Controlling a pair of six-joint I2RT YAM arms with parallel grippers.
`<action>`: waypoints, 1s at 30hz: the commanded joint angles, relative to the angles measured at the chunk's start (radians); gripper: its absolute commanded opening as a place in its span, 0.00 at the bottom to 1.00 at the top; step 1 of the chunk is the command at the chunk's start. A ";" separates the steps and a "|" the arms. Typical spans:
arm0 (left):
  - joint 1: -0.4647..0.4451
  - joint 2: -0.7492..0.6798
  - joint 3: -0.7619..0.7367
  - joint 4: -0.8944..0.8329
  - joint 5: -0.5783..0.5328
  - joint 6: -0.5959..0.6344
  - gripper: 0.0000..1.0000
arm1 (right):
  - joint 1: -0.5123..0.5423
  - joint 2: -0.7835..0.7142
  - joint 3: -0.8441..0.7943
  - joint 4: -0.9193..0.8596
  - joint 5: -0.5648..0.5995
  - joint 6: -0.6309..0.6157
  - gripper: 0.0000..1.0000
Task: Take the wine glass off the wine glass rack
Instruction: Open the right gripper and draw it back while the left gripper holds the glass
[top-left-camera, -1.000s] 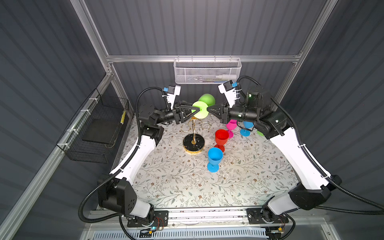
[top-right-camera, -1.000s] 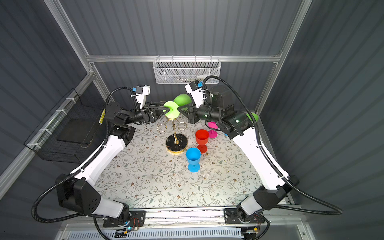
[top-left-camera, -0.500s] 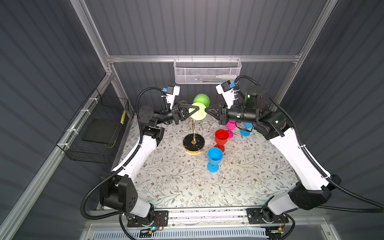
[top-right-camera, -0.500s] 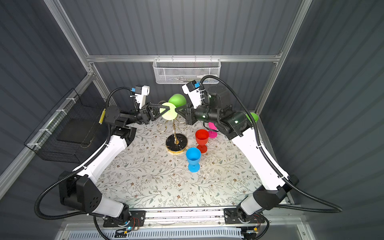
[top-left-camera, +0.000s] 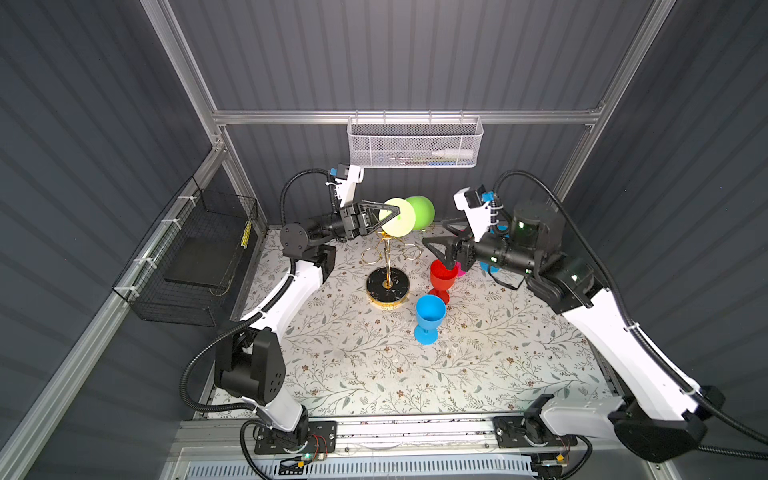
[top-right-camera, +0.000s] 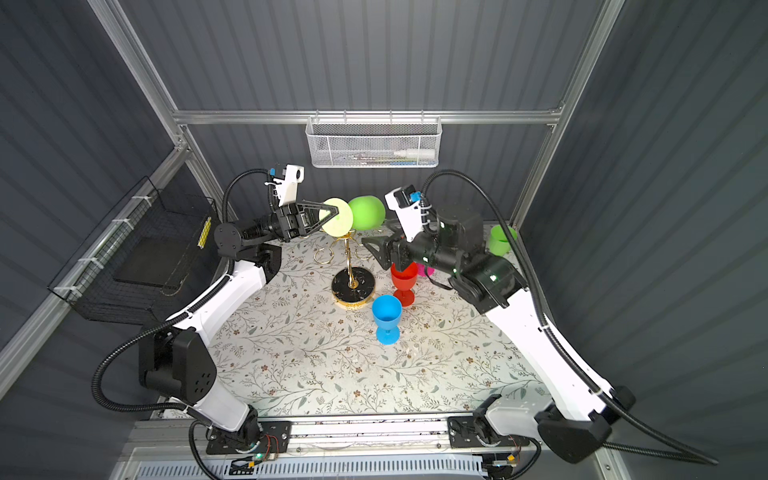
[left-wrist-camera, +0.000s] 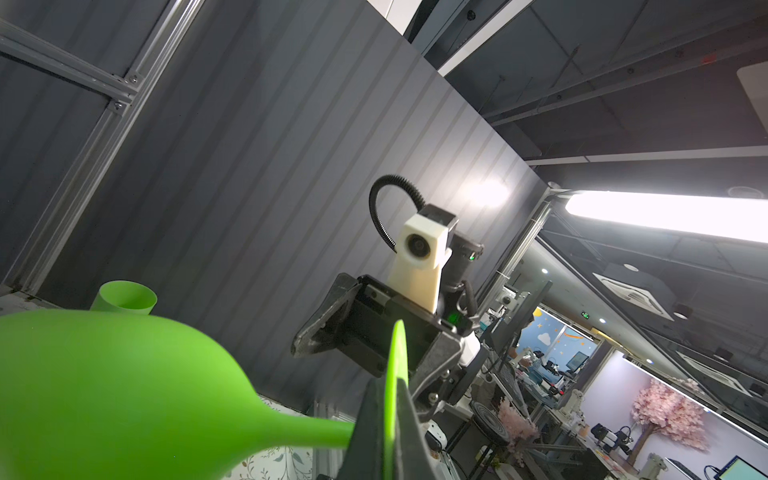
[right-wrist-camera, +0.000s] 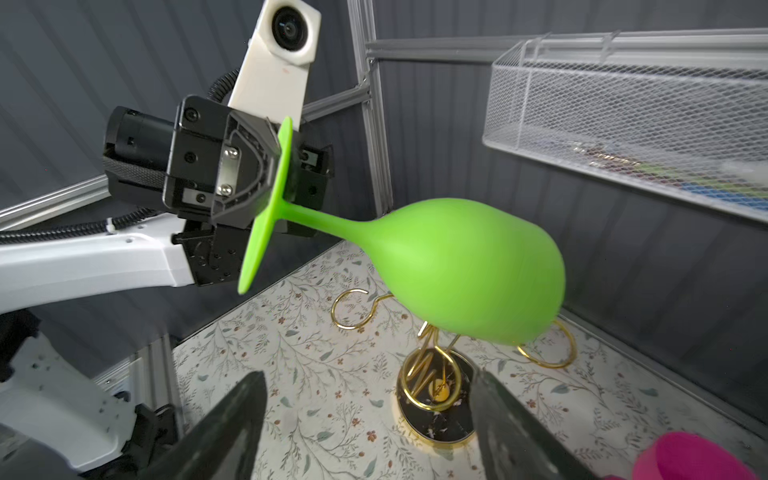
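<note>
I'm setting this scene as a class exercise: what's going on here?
The left pincer is shut on the foot of a green wine glass, holding it sideways in the air above the gold rack. The right pincer is open and not touching the glass. A red glass and a blue glass stand on the table.

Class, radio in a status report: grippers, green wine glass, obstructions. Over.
Left gripper shut on green wine glass foot; right gripper open, empty. Glass sideways, off the wine glass rack. Red glass, blue glass standing beside rack.
</note>
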 joint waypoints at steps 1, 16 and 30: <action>-0.003 -0.036 0.021 0.008 -0.007 -0.029 0.00 | -0.003 -0.054 -0.128 0.227 0.119 -0.170 0.87; -0.003 -0.130 -0.044 -0.222 -0.010 0.143 0.00 | -0.003 -0.013 -0.349 0.701 0.113 -0.403 0.99; -0.002 -0.158 -0.057 -0.253 -0.020 0.152 0.00 | 0.008 0.158 -0.247 0.764 0.066 -0.383 0.99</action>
